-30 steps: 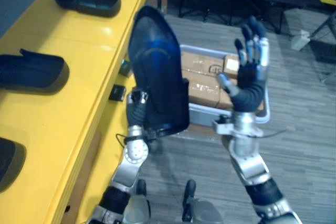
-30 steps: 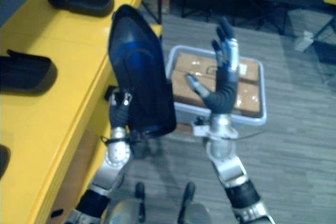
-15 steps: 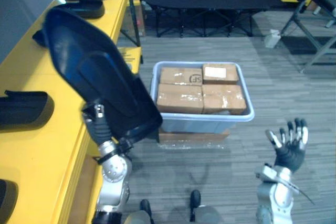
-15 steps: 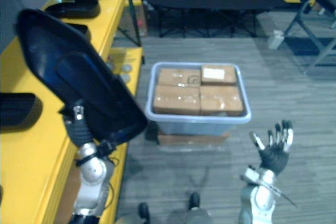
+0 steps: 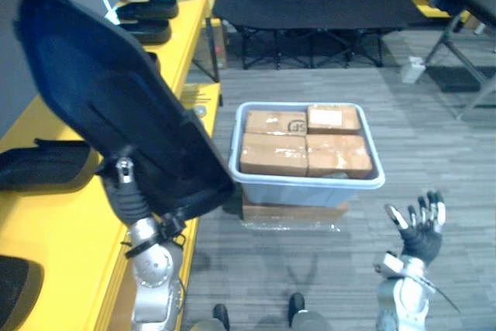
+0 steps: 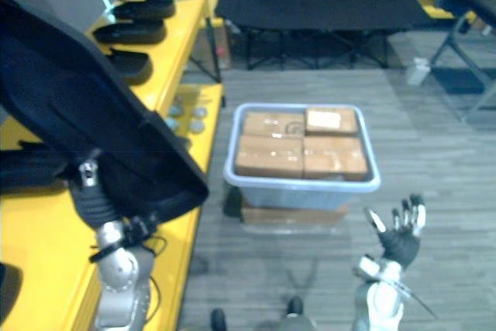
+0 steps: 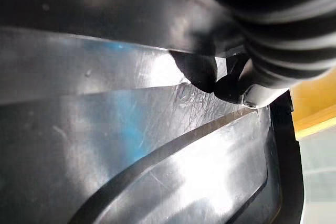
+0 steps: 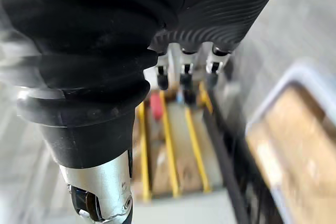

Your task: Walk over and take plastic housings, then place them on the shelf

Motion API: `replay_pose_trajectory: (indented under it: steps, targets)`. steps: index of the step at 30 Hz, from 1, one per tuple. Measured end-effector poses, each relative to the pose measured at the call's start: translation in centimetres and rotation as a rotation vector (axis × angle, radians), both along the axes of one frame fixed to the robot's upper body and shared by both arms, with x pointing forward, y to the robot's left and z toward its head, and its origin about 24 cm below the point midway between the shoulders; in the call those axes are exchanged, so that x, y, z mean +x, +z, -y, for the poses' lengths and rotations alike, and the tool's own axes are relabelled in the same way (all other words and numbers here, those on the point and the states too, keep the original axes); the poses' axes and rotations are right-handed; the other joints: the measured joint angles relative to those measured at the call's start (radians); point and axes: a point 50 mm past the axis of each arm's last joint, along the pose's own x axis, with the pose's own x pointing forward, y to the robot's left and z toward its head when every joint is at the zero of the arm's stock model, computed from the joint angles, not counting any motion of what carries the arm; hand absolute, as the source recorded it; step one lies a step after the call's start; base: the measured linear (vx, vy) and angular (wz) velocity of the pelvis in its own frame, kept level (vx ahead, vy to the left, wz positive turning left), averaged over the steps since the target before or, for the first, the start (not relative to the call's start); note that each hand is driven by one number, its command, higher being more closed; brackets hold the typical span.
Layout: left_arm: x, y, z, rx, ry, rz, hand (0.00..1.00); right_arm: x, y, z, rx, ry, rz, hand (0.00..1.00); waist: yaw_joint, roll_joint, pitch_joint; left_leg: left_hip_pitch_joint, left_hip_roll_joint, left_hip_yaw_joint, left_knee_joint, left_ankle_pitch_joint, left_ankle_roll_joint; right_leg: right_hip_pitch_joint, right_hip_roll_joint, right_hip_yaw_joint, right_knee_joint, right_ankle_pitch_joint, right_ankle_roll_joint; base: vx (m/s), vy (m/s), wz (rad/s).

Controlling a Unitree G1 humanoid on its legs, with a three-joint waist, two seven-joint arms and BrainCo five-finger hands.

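A big black plastic housing [image 5: 116, 114] stands tilted in the air above the edge of the yellow shelf [image 5: 54, 222], its hollow side toward me. My left hand [image 5: 130, 195] grips its lower end from beneath, thumb tip against the glossy inner face of the housing [image 7: 157, 145]. Several more black housings lie on the shelf, one [image 5: 46, 164] just behind the held one and others [image 5: 143, 9] farther back. Low on the right, my right hand [image 5: 418, 226] is open with fingers spread and holds nothing; its straight fingers [image 8: 184, 72] point forward.
A grey tub [image 5: 310, 181] of cardboard boxes [image 5: 302, 145] sits on the floor straight ahead, on a low cardboard box. Behind it stands a black folding cot [image 5: 325, 9]. A grey metal frame [image 5: 465, 44] is at the far right.
The view has shifted as I moved. The held housing has swung left and up toward the shelf. My right hand has dropped from beside the housing to low on the right.
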Motion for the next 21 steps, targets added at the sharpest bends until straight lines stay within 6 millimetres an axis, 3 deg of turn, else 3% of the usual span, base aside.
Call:
replay_pose_trajectory:
  steps: [5,6,9,12,17,21]
  targets:
    - [-4.0,0.0,-3.7,0.004,0.256,-0.031,1.0,3.1,1.1,-4.9,-0.064,0.225,0.023,0.0,0.088,0.009,-0.007,-0.007,-0.021,-0.087,-0.014,0.016,0.005,0.045,-0.013,-0.099,0.0,-0.02,0.011,0.03,-0.004,0.65]
    - [-5.1,-0.3,-4.3,0.006,0.309,-0.063,1.0,3.8,1.3,-6.1,-0.071,0.292,0.031,0.0,0.121,0.011,-0.009,-0.009,-0.029,-0.113,-0.014,0.017,0.007,0.058,-0.013,-0.12,-0.003,-0.023,0.015,0.05,-0.008,0.6]
    - [-7.5,-1.1,-5.6,0.025,0.434,-0.14,1.0,5.2,1.8,-8.7,-0.114,0.396,0.034,0.0,0.181,0.01,-0.01,-0.015,-0.05,-0.161,-0.013,0.02,0.012,0.08,-0.028,-0.174,-0.006,-0.033,0.026,0.05,0.019,0.55]
    - [-9.6,-1.6,-6.3,0.032,0.502,-0.198,1.0,5.6,1.8,-10.3,-0.131,0.455,0.018,0.0,0.222,0.001,-0.015,-0.015,-0.062,-0.18,-0.012,0.017,0.016,0.093,-0.034,-0.201,-0.003,-0.04,0.024,0.05,0.033,0.24]
    - [-10.4,-2.1,-6.4,0.009,0.488,-0.224,1.0,5.8,1.2,-10.8,-0.129,0.483,-0.024,0.0,0.232,-0.017,-0.026,-0.036,-0.08,-0.2,0.035,-0.005,0.029,0.108,-0.05,-0.231,0.022,-0.06,0.029,0.04,0.042,0.2]
    - [-9.1,-1.5,-6.1,-0.013,0.362,-0.135,1.0,5.4,0.4,-9.8,-0.129,0.451,-0.072,0.0,0.201,-0.027,-0.021,-0.126,-0.087,-0.207,0.121,-0.034,0.038,0.142,-0.05,-0.358,0.028,-0.067,0.032,-0.04,0.048,0.8]
